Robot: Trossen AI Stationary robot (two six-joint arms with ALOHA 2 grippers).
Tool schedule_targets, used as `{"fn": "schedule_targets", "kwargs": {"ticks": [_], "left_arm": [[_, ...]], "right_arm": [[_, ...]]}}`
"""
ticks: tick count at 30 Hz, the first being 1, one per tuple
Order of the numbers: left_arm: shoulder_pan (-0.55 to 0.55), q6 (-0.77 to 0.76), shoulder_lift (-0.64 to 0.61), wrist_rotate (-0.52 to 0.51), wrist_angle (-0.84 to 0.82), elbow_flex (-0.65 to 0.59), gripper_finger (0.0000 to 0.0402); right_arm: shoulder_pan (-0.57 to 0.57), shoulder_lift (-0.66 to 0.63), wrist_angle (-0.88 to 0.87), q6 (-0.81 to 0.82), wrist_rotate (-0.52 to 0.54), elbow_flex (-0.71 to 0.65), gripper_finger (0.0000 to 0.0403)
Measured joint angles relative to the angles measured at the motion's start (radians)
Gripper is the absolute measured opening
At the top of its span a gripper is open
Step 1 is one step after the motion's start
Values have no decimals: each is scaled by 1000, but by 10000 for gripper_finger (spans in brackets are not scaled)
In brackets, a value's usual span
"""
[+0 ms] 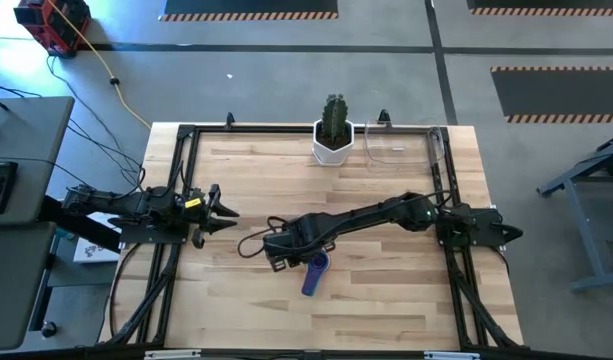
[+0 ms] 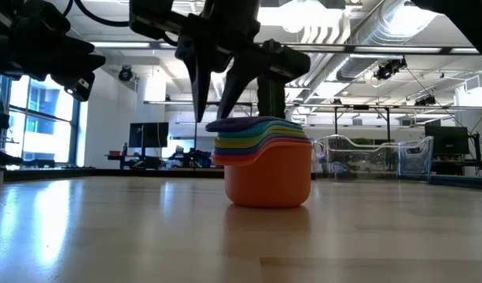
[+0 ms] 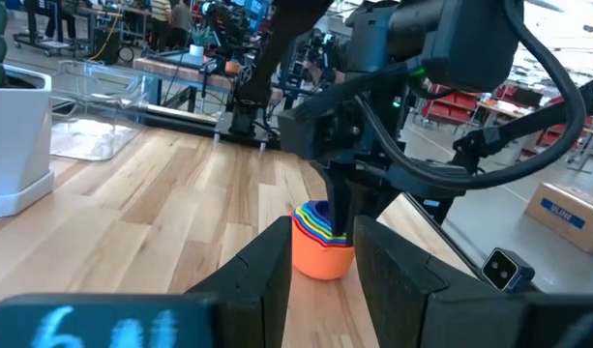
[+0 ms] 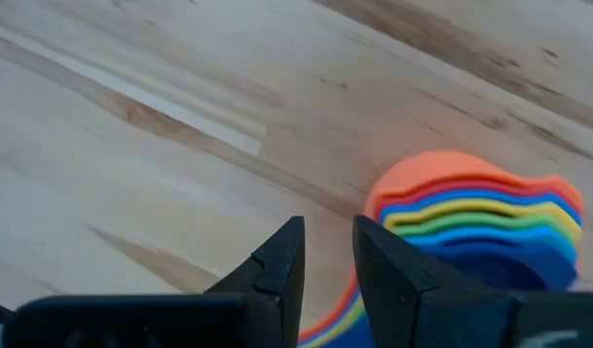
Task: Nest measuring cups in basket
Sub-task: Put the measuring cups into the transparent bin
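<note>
The measuring cups stand nested in one stack on the table's middle, orange outermost and purple on top, with their handles pointing to the near edge. My right gripper hangs over the stack's rim, fingers pointing down and a narrow gap apart. In the right wrist view the gripper has the stack's coloured edges between its fingers, with the rest of the stack to the right. No touch shows. The clear basket stands at the far edge. My left gripper waits open at the left edge.
A white pot with a cactus stands at the far edge, just left of the basket. The right arm reaches across the table's middle. Bare wood lies between the stack and the far edge.
</note>
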Motion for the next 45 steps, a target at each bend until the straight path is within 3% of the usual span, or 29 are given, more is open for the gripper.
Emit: {"fn": "schedule_targets", "kwargs": {"ticks": [45], "left_arm": [[0,0,0,0,0,0,103]], "right_arm": [[82,-2,-232,57,-48,5,82]]}}
